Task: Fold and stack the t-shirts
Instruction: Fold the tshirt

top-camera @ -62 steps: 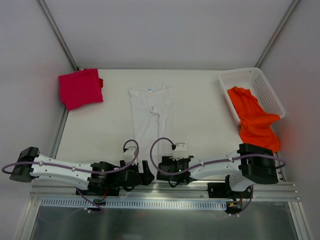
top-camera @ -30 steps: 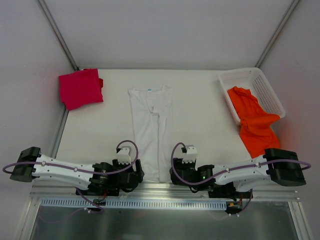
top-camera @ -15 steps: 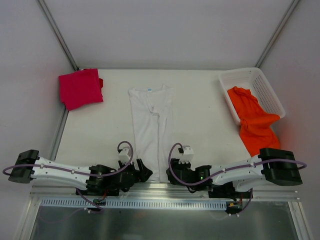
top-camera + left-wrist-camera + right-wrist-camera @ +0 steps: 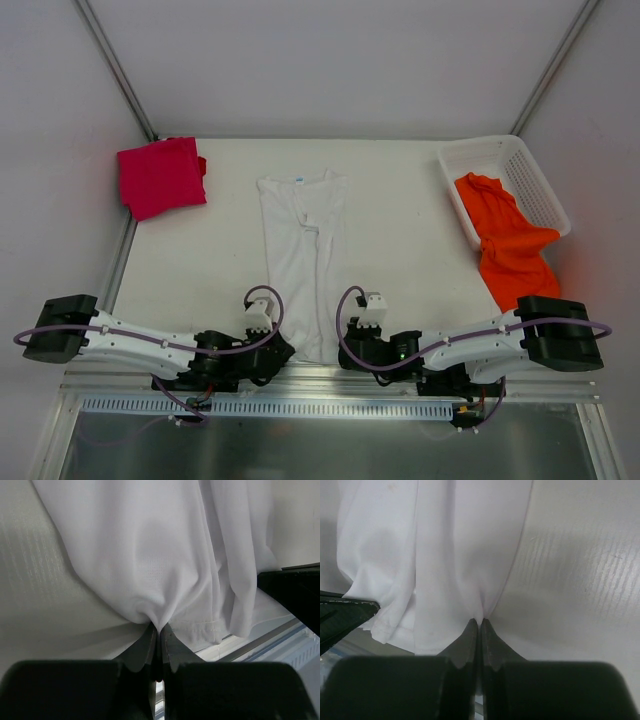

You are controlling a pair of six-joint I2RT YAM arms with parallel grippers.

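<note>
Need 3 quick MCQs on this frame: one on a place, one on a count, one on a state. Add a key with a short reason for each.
1. Where is the orange t-shirt?
A. Folded in the far left corner
B. Partly in the white basket, spilling over its near rim
C. Flat in the middle, between the arms

2. How many t-shirts are in view?
A. One
B. Two
C. Three

3. What are the left tool and right tool doing?
A. Both shut on the near hem of the white t-shirt
B. Both open, holding nothing
C. Only the left one grips cloth

Key:
1 B: the orange cloth hangs out of the basket.
2 C: white, orange and a magenta t-shirt.
3 A: each wrist view shows white cloth pinched between closed fingers.
</note>
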